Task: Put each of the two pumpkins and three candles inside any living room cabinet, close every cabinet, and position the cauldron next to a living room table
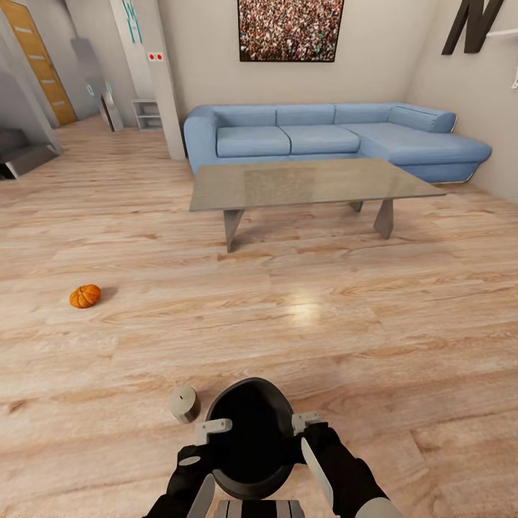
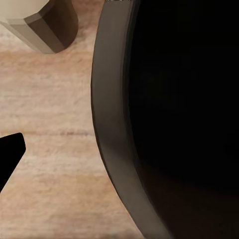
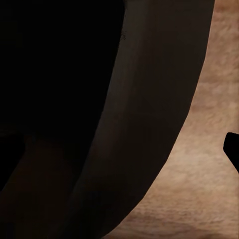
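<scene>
Cauldron [image 1: 248, 439] is sitting on the wood floor [image 1: 403, 338], well short of the grey table [image 1: 309, 183]. I'm pressing my left gripper [image 1: 210, 430] and right gripper [image 1: 302, 421] against its opposite rims; can't tell the finger spread. Candle [image 1: 184, 403] is lying just beside the cauldron's left; pumpkin [image 1: 85, 296] is farther left.

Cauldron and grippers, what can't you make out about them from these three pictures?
- Cauldron inside: head view, all black shadow, contents unreadable.
- Left gripper and right gripper: head view, fingers flank the rim; whether they clamp it is unclear.
- Candle: left wrist view, cut off by the picture's edge.
- Cauldron base: hidden by its own body.
</scene>
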You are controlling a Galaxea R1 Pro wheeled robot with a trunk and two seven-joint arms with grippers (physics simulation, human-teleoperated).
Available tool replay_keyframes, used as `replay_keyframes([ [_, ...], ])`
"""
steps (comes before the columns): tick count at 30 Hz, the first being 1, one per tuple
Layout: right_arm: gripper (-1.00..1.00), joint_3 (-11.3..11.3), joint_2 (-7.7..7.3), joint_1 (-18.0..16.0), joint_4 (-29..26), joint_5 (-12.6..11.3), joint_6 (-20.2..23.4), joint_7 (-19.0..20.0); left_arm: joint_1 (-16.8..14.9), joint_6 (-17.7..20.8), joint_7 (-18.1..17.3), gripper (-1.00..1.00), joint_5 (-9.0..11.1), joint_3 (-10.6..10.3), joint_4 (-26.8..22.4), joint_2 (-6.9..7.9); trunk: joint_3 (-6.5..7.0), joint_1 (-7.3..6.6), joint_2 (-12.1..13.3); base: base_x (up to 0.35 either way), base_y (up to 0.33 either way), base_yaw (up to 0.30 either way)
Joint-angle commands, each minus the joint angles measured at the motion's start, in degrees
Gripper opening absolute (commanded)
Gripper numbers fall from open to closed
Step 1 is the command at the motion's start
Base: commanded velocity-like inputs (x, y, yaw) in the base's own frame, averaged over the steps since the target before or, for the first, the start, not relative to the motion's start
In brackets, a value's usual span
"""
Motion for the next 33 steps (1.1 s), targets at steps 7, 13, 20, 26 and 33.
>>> replay_keyframes([
  [7,1.0,0.11,0.0,-0.02,-0.06,-0.3,0.25,-0.32,-0.03,0.08,0.5,1.0,0.6,-0.14,-0.07,0.04,-0.05,-0.01,-0.02,0.0,0.0,0.0],
  [13,1.0,0.13,0.0,-0.02,-0.07,-0.3,0.25,-0.32,-0.03,0.04,0.5,1.0,0.6,-0.06,-0.05,0.07,-0.05,-0.01,-0.02,0.0,0.0,0.0],
  [20,-1.0,0.08,0.0,-0.02,-0.07,-0.3,0.25,-0.46,-0.03,0.07,0.59,-1.0,0.6,-0.09,-0.02,-0.01,-0.05,-0.01,-0.02,0.0,0.0,0.0],
  [26,-1.0,0.13,0.0,-0.02,-0.07,-0.3,0.25,-0.41,-0.03,0.07,0.59,-1.0,0.6,-0.13,-0.02,-0.05,-0.05,-0.01,-0.02,0.0,0.0,0.0],
  [33,-1.0,0.09,0.0,-0.02,-0.07,-0.3,0.25,-0.41,-0.03,0.07,0.59,-1.0,0.6,-0.14,-0.02,-0.07,-0.05,-0.01,-0.02,0.0,0.0,0.0],
])
